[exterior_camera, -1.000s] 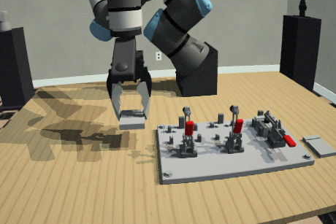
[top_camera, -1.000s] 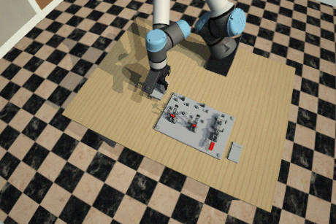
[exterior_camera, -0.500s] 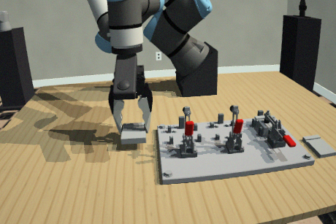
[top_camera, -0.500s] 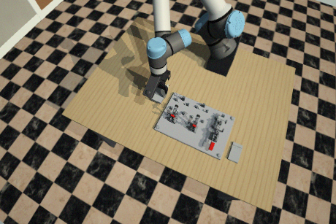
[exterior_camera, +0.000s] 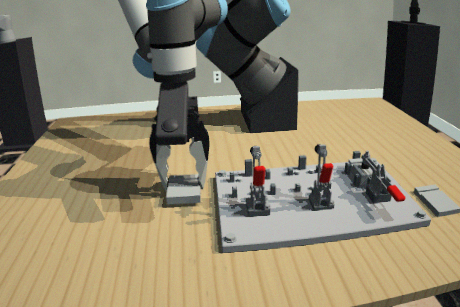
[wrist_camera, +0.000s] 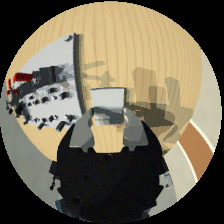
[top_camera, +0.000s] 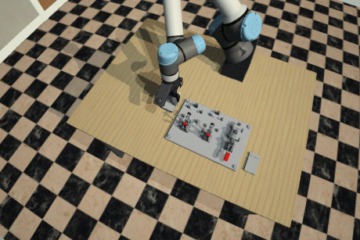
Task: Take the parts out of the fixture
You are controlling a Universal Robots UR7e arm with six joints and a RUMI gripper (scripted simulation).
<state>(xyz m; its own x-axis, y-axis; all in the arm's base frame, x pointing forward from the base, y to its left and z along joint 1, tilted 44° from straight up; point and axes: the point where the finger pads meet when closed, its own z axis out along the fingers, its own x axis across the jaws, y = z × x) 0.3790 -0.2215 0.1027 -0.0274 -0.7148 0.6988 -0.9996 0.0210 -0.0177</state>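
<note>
The grey fixture plate (top_camera: 196, 143) (exterior_camera: 300, 228) (wrist_camera: 65, 55) carries three red-handled clamps. The left clamp (exterior_camera: 258, 176) and middle clamp (exterior_camera: 326, 173) stand with handles raised, with no part visible at them. The right clamp (exterior_camera: 378, 188) has its handle low and outward; a grey block (exterior_camera: 357, 170) seems to sit at its arm, too small to tell clearly. One flat grey part (top_camera: 251, 163) (exterior_camera: 436, 201) lies on the table right of the plate. My gripper (top_camera: 170, 102) (exterior_camera: 183, 184) (wrist_camera: 108, 107) is shut on another grey part (exterior_camera: 183, 194) (wrist_camera: 107, 97), held level at or just above the table, left of the plate.
The wooden table (top_camera: 129, 122) (exterior_camera: 115, 251) extends around the plate. Upright pins and posts stand on the plate, close to my gripper's right side. The arm's base (exterior_camera: 272, 103) stands at the back of the table. Arm shadows fall left of my gripper.
</note>
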